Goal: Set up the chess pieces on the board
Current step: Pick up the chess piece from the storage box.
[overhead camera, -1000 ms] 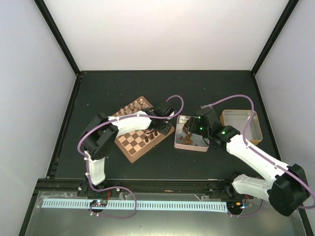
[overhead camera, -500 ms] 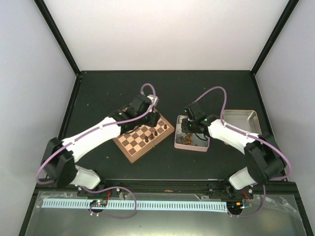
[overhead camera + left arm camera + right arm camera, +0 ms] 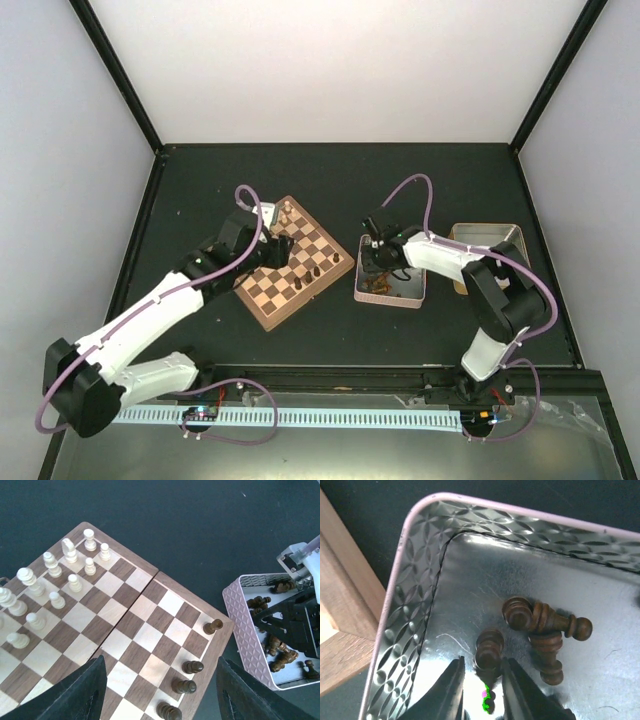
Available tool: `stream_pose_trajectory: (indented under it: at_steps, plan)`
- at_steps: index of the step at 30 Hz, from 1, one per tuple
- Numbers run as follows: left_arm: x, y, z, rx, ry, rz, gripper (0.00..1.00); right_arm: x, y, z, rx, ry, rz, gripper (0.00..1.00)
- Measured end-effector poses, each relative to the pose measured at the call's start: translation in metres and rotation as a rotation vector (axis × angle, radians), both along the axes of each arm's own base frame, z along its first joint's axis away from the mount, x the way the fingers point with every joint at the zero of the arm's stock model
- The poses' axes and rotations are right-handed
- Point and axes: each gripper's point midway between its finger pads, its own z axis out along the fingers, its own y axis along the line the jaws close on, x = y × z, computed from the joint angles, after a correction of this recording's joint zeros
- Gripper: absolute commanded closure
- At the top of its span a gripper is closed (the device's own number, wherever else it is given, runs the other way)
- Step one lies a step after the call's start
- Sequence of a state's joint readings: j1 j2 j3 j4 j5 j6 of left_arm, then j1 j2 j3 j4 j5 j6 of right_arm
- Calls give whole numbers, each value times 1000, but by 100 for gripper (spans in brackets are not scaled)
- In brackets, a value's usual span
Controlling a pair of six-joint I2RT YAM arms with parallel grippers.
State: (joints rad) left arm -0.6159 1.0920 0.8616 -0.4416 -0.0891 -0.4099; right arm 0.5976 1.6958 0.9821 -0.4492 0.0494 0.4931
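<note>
The board (image 3: 150, 630) carries several dark chess pieces (image 3: 192, 667) in a row along its right edge, also seen from above as chess pieces (image 3: 318, 268). My left gripper (image 3: 160, 702) hangs open above the board's left part, with nothing between its fingers (image 3: 85, 690). More dark pieces lie in the silvery tin (image 3: 415, 605) to the board's right. My right gripper (image 3: 485, 682) reaches into the tin's corner, its jaws narrow around one lying dark piece (image 3: 489, 650). The right finger touches it; a sliver of tin shows on the left side. From above, the right gripper (image 3: 377, 262) is over the tin (image 3: 415, 297).
Pale cream pieces (image 3: 50, 587) fill the board's left half. Two more dark pieces (image 3: 547, 630) lie crossed just right of my right fingers. A second open tin (image 3: 505, 240) sits at the far right, behind the right arm. The board's corner (image 3: 340, 630) is close to the tin.
My left gripper has drawn back from the board's right edge toward the left and opened wider. My right gripper has dropped into the tin's corner and its jaws have narrowed around a dark piece.
</note>
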Motion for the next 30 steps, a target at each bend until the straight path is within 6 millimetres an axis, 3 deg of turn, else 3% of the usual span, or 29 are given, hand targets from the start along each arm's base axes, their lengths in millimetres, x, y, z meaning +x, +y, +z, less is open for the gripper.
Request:
stream_pose_trajectory:
  at_steps: [5, 9, 11, 13, 17, 20, 25, 30]
  plan:
    - [-7, 13, -1, -12, -12, 28, 37, 4, 0, -5, -23, 0, 10, 84]
    - [-9, 19, 2, -12, -20, 43, 37, 8, 0, -3, -32, -17, 10, 69]
    - [-10, 21, 3, -12, -22, 47, 37, 12, 0, -3, -39, -22, 10, 67]
    - [-11, 23, 4, -10, -22, 50, 37, 14, 0, -5, -49, -28, 14, 71]
    - [-14, 25, 6, -13, -22, 51, 37, 16, -1, -7, -60, -32, 15, 87]
    - [-15, 25, 9, -23, -32, 52, 37, 18, 0, -6, -58, -44, 14, 93]
    - [-18, 23, 9, -39, -26, 41, 36, 16, -3, -1, -38, -80, 2, 95]
    - [-21, 17, 5, -65, -9, 13, 36, 11, -9, 27, 26, -173, -32, 95]
